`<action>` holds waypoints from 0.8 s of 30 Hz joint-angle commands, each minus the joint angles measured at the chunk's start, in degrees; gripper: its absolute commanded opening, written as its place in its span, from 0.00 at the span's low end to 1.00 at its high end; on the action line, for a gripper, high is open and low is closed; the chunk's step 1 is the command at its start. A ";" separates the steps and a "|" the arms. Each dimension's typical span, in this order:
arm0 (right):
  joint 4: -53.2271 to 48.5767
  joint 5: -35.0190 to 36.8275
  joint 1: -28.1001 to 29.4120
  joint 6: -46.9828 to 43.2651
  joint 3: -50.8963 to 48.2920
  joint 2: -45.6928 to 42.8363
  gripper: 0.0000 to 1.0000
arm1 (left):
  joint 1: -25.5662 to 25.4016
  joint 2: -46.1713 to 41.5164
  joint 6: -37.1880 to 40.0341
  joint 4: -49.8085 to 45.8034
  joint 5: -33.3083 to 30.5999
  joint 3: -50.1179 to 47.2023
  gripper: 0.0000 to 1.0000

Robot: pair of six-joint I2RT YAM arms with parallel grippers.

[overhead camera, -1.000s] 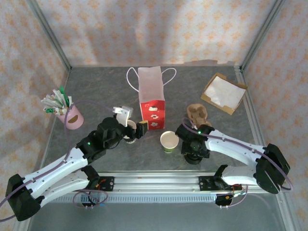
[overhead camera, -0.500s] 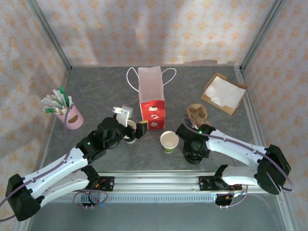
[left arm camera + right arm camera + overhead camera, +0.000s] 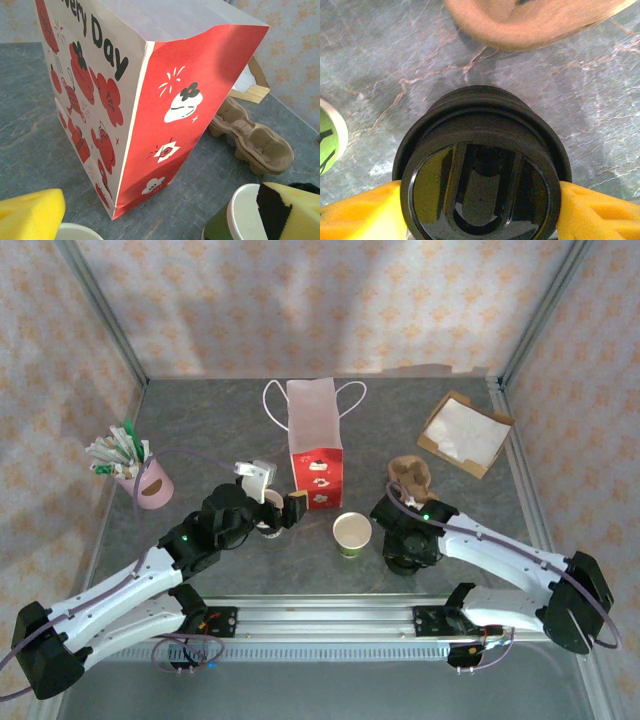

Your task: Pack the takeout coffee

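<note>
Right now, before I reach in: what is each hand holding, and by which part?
Right hand is still closing on the round black plastic lid from opposite sides of its rim. Left hand is open and holds nothing.

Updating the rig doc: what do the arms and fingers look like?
The left arm and right arm match: white links, black joints and bases, a small green light partway along, and a thin lilac cable looping alongside. The fingers carry yellow foam pads.
</note>
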 commanded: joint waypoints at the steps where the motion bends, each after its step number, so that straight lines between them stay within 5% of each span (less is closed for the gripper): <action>1: -1.39 5.81 -0.88 1.37 -1.02 -1.95 0.69 | -0.32 -0.62 1.03 -0.01 -1.19 1.62 1.00; 14: 7.01 -3.49 -7.49 -2.61 -6.43 -4.67 0.69 | -0.34 -0.62 1.06 -0.19 -0.92 1.74 1.00; 24: 5.76 -3.90 -8.73 -2.24 -5.75 -8.38 0.68 | -0.34 -0.36 0.90 -0.07 -0.64 1.82 1.00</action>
